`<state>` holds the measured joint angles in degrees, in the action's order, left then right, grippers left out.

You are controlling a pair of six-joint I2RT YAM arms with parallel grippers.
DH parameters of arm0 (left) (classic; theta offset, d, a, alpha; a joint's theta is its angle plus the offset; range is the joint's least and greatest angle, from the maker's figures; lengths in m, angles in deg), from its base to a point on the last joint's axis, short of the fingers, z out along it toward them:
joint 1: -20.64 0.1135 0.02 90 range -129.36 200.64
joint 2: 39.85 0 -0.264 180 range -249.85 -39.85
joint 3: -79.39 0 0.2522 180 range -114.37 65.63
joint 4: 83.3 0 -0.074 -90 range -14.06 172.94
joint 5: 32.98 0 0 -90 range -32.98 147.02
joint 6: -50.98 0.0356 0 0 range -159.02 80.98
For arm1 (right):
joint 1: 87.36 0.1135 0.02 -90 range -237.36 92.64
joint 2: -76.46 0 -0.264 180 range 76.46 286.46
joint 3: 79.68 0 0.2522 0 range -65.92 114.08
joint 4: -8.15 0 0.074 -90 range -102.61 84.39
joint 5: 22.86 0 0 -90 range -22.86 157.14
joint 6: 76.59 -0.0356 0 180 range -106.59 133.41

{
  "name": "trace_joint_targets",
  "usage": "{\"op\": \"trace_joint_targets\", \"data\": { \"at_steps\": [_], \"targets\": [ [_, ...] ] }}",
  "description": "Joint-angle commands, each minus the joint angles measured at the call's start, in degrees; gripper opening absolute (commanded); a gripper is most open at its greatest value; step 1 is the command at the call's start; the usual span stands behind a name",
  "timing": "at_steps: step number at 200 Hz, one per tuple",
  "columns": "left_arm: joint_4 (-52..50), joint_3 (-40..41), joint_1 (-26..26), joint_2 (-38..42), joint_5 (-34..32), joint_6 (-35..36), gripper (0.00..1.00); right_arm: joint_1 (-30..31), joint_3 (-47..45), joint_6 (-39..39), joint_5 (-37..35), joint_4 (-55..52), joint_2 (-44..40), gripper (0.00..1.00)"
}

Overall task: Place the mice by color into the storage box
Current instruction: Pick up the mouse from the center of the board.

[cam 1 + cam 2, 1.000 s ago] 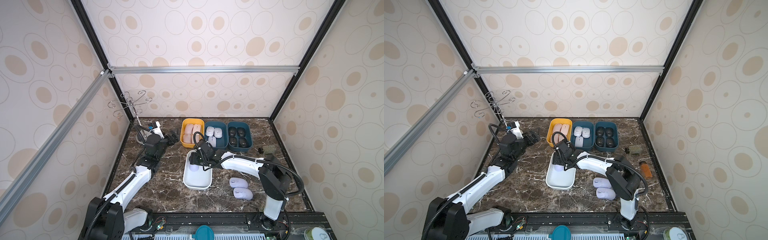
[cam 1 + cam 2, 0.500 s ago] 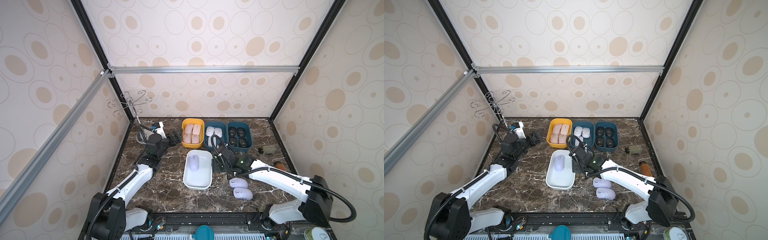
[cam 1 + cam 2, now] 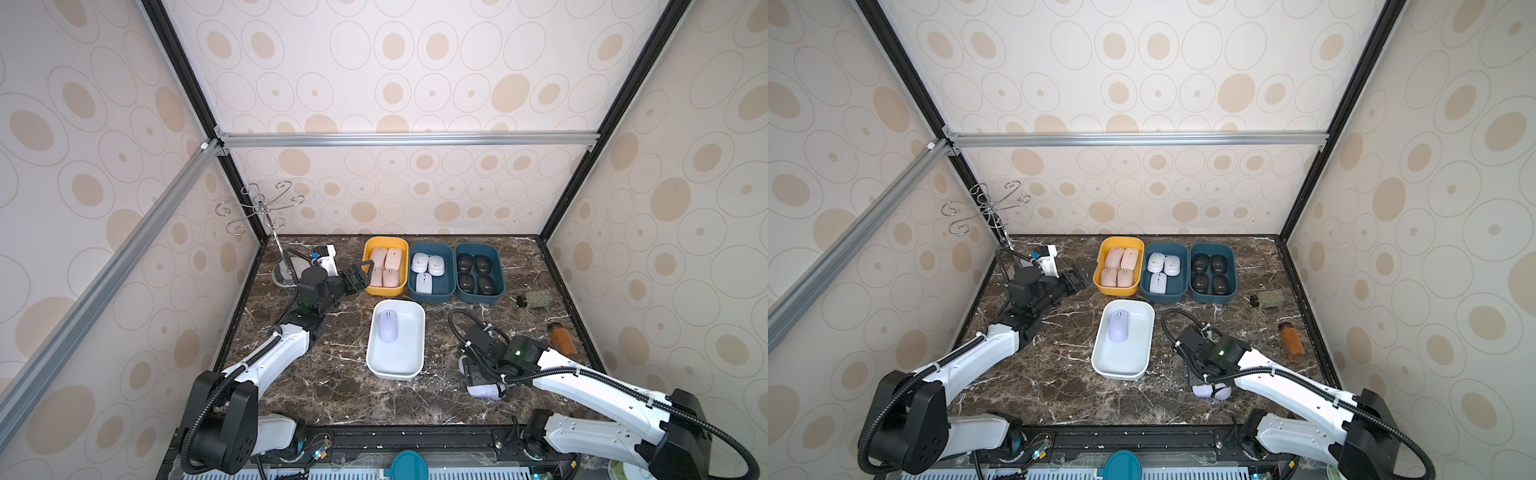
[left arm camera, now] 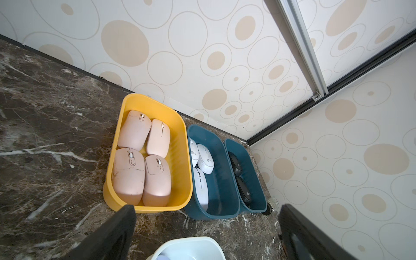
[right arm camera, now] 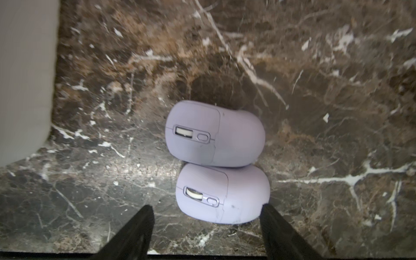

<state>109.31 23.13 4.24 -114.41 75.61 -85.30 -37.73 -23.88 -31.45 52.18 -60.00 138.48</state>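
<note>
Two lavender mice (image 5: 213, 132) (image 5: 222, 193) lie touching on the marble. My right gripper (image 5: 206, 209) hovers open just over the nearer one, nothing between its fingers; in both top views the arm hides most of them, with one lavender mouse (image 3: 484, 390) peeking out. A third lavender mouse (image 3: 387, 326) rests in the white tray (image 3: 397, 357). The yellow box (image 3: 384, 293) holds several pink mice (image 4: 135, 157), the middle teal box (image 3: 430, 296) three white ones, the right teal box (image 3: 480, 295) several black ones. My left gripper (image 3: 359, 276) stands open and empty beside the yellow box.
A wire hook stand (image 3: 262, 208) rises at the back left corner. Two spice jars, a green one (image 3: 536, 299) and an orange one (image 3: 563, 338), lie near the right wall. The cage walls close in the table on three sides.
My right arm left the lavender mouse in the white tray, swung right and toward the front over the two lavender mice, and its jaws widened. The left arm barely moved.
</note>
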Motion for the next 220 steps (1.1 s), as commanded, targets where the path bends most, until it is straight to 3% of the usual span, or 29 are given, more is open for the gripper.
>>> {"op": "trace_joint_targets", "data": {
  "at_steps": [1,72,114,220],
  "targets": [
    [2.1,-1.2,0.1,0.4,1.2,-1.3,1.0,-1.1,-2.5,-1.8,2.1,-0.2,-0.1,0.71],
    [2.2,-0.8,0.1,0.8,0.6,-1.3,1.0,-8.8,-3.7,4.2,5.9,7.4,3.9,0.71],
    [1.9,-0.9,0.1,0.6,0.3,-1.1,1.0,-9.2,-3.4,6.8,7.3,8.4,6.1,0.72],
    [1.0,-1.0,0.1,0.3,-1.1,-0.4,1.0,-12.3,0.0,7.5,-0.8,12.8,16.0,0.73]
  ]
}}
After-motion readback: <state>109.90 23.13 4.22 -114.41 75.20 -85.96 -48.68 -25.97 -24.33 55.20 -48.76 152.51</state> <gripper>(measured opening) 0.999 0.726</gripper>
